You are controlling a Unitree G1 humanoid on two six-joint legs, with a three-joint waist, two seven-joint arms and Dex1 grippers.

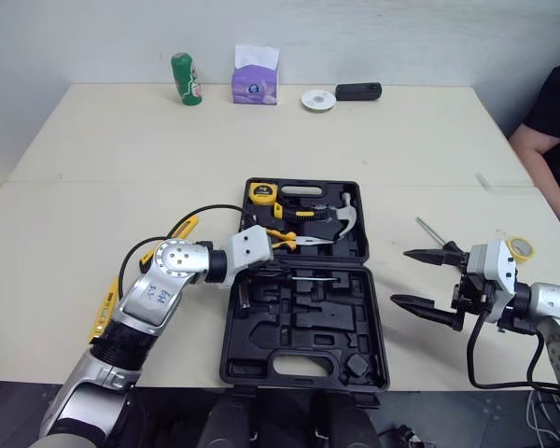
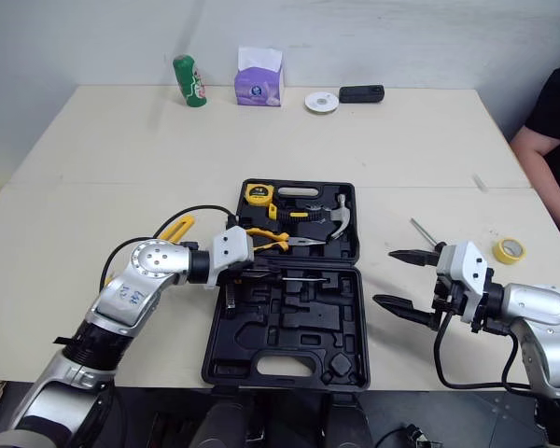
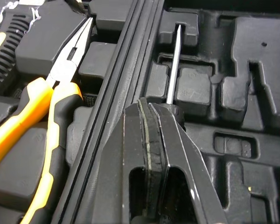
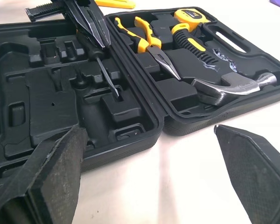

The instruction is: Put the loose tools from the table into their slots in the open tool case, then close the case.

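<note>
The black tool case (image 1: 303,359) lies open in the middle of the table. Its far half holds a yellow tape measure (image 1: 261,193), a hammer (image 1: 341,217) and orange-handled pliers (image 1: 294,240). A thin screwdriver (image 1: 313,278) lies in a slot of the near half. My left gripper (image 3: 147,105) is shut, its tips resting against the screwdriver's black handle (image 3: 177,112). To the right of the case my right gripper (image 1: 399,276) hangs open over bare table, holding nothing. A thin metal rod (image 1: 429,231) lies loose beyond it.
Yellow-handled tools (image 1: 182,227) lie on the table left of the case. A yellow tape roll (image 1: 521,247) sits at the right. A green can (image 1: 187,79), a tissue box (image 1: 255,79) and a white disc (image 1: 317,100) stand along the far edge. A person (image 1: 555,121) sits at the right.
</note>
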